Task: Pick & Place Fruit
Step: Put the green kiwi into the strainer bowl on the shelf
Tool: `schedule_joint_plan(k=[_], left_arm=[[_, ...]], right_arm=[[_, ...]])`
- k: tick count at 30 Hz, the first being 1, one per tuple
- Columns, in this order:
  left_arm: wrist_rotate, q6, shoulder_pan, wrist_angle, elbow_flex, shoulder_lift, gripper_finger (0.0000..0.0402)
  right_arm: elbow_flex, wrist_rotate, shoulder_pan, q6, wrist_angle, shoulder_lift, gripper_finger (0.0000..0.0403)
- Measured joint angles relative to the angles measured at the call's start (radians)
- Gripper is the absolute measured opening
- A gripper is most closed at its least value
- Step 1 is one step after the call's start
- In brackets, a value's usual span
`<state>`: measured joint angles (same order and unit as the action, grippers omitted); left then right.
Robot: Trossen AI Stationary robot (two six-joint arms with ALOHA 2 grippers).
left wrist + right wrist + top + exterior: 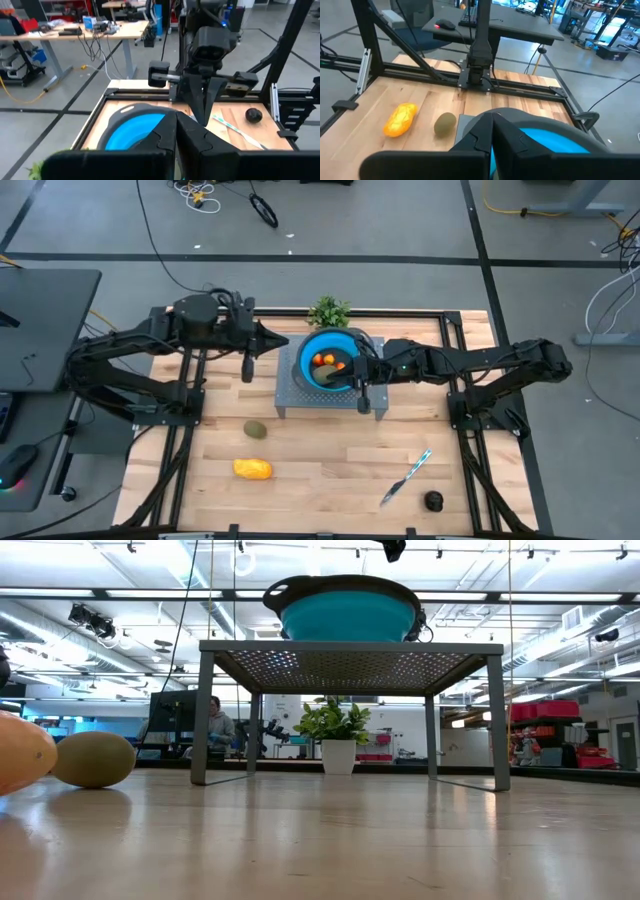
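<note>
A blue bowl sits on a grey perforated stand. It holds three tiny orange fruits and an olive-brown oval. On the table lie a second olive-brown oval, the yellow-orange oblong and the near-black round. My right gripper hovers shut over the bowl's right rim, its fingers meeting in the right wrist view. My left gripper waits shut just left of the bowl.
A light-blue-handled knife lies on the near right of the table, beside the black fruit. A green plant sprig stands behind the stand. Black frame rails border the wooden table, which has bare room between the fruit and the knife.
</note>
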<state>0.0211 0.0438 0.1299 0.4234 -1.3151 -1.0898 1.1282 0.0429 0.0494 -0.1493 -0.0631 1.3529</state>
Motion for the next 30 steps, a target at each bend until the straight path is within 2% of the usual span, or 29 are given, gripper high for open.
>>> schedule_joint_plan(k=[12, 19, 30], left_arm=[[0.002, 0.021, 0.000, 0.019, 0.000, 0.034, 0.0005], [0.122, -0.022, -0.013, 0.085, 0.003, 0.026, 0.0005], [0.099, -0.058, -0.096, 0.124, 0.063, 0.040, 0.0005]], right_arm=[[0.000, 0.000, 0.000, 0.017, 0.000, 0.000, 0.0013], [0.000, 0.000, -0.002, 0.080, 0.000, 0.000, 0.0013], [0.000, -0.003, 0.002, 0.171, -0.017, -0.050, 0.0013]])
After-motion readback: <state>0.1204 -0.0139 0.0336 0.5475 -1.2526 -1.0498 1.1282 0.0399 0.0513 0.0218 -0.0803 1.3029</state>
